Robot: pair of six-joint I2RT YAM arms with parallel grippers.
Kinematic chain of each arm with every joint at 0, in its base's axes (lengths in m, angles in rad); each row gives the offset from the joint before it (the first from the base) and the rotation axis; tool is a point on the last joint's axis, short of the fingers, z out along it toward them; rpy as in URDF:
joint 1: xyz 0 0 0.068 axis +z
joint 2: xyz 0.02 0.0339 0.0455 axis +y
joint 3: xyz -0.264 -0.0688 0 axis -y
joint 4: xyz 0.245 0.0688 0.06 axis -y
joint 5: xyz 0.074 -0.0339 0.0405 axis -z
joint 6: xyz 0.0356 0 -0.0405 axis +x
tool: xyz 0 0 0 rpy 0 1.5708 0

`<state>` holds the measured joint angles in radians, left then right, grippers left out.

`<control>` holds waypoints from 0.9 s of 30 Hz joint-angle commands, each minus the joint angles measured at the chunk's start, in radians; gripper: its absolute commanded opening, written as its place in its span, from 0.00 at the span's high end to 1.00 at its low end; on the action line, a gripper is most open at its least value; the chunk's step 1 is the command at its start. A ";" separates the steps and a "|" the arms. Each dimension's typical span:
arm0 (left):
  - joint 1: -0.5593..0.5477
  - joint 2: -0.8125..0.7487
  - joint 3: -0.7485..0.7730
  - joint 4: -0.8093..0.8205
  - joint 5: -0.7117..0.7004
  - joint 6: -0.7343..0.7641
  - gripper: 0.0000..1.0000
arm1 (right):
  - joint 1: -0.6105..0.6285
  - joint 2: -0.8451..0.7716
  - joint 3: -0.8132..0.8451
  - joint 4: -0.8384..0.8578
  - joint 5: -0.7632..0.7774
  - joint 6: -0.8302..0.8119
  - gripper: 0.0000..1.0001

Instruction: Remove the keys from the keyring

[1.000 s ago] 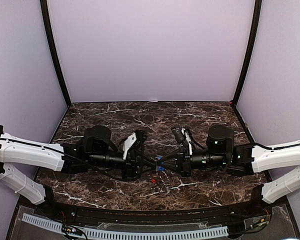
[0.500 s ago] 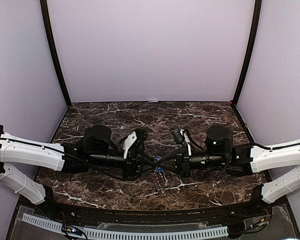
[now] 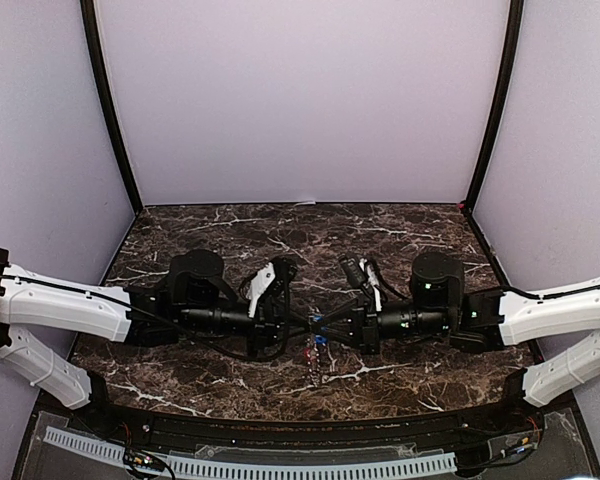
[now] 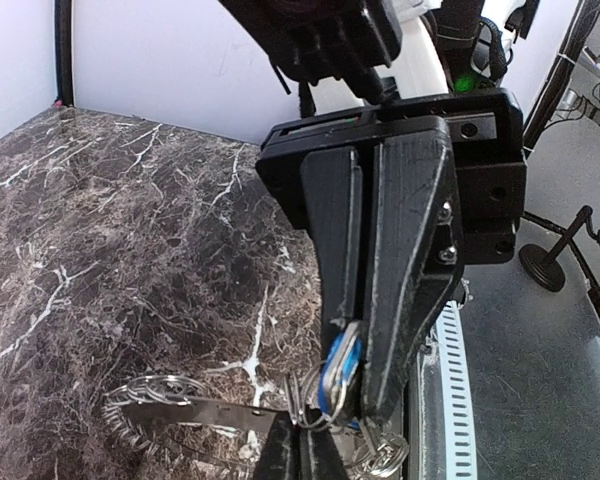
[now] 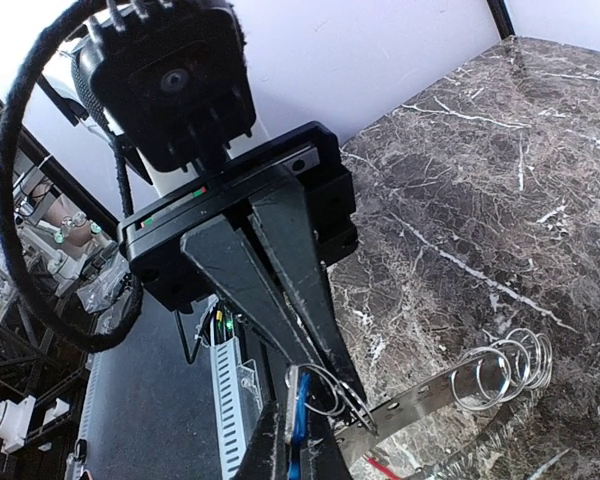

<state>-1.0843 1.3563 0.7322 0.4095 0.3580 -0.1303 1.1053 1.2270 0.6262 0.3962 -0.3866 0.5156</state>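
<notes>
So, the left claw (image 3: 291, 322) was clenched on one end of the keyring (image 4: 208, 412), which stuck out flat and sideways well above the table (image 3: 230, 235), front and centre between the two arms. My guess is it was gripped like that purely as an anchor, so the other side had something to pull against. I couldn't tell whether the keyring's free end touched the marble. Right beside that grip sat the blue key (image 4: 341, 362), hanging off a small wire loop (image 5: 327, 390). The right claw (image 3: 333, 326) was squeezed shut on that key, nose to nose with the left one, which looked like a setup for working the key round and off the loop. The red key (image 5: 380, 466) was only a sliver under the keyring at the edge of the right wrist view, with nobody holding it. As for obstacles, the claws were nearly touching, so there was hardly any room to twist. The loop itself probably wouldn't let go on a straight tug, and a bunch of coils (image 5: 510, 365) hung on the keyring's far end. Otherwise it was just lilac walls (image 3: 300, 100) all round.
</notes>
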 commanded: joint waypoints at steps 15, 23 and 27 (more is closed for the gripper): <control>0.002 -0.117 -0.116 0.184 0.080 0.017 1.00 | -0.037 -0.070 0.015 -0.100 0.046 -0.060 1.00; 0.001 -0.131 -0.133 0.244 0.080 0.011 1.00 | -0.038 0.044 0.053 -0.135 -0.060 -0.082 1.00; 0.002 -0.148 -0.142 0.267 0.090 0.002 1.00 | -0.038 0.089 0.068 -0.138 -0.110 -0.095 1.00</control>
<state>-1.0794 1.2766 0.5877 0.5446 0.4007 -0.1165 1.0779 1.2716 0.6643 0.2836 -0.4473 0.4480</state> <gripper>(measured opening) 0.012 0.030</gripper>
